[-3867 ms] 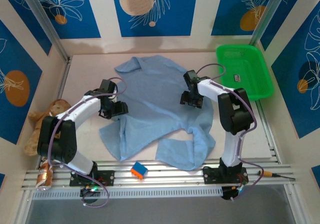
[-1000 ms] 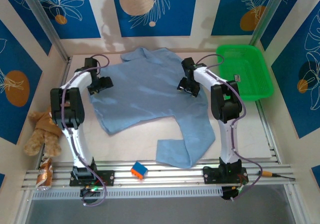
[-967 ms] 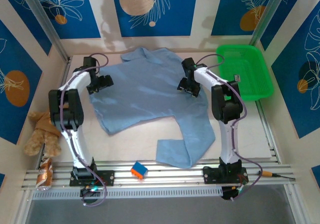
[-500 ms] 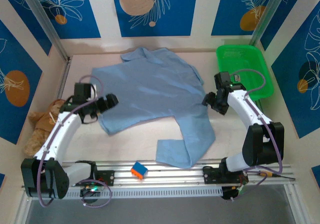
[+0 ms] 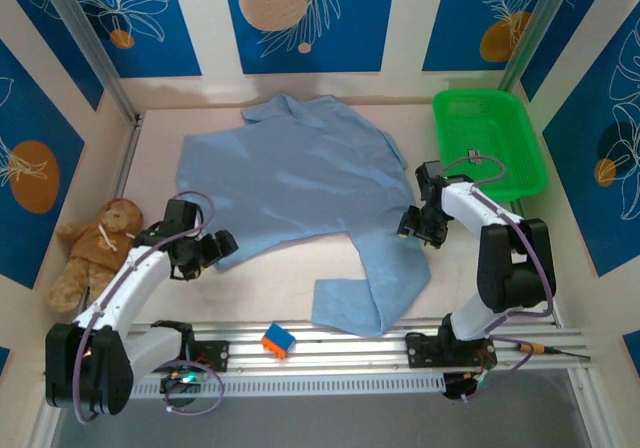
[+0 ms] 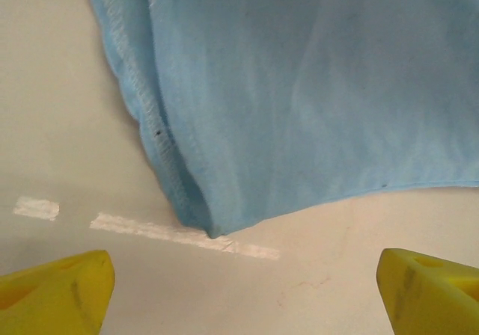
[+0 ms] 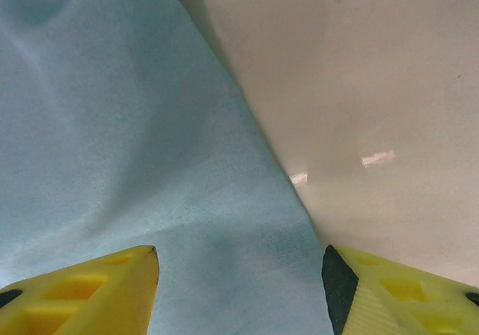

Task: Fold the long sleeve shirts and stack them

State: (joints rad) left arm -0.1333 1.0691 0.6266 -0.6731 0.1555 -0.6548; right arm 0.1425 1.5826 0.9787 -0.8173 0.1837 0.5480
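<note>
A: Where is there room to pass?
B: Bare table lies open between the near hem of the shirt and the front rail.
A: What stands in the way?
B: The green basket far right, the teddy bear at the left edge, and a small block on the rail.

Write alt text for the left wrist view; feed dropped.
The hemmed corner of a light blue shirt lies on the beige table, ending at white tape marks. The left hand is open short of it, yellow fingertips wide apart, holding nothing.

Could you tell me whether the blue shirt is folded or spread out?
Mostly spread: the shirt lies flat on the table, one sleeve trailing forward.
</note>
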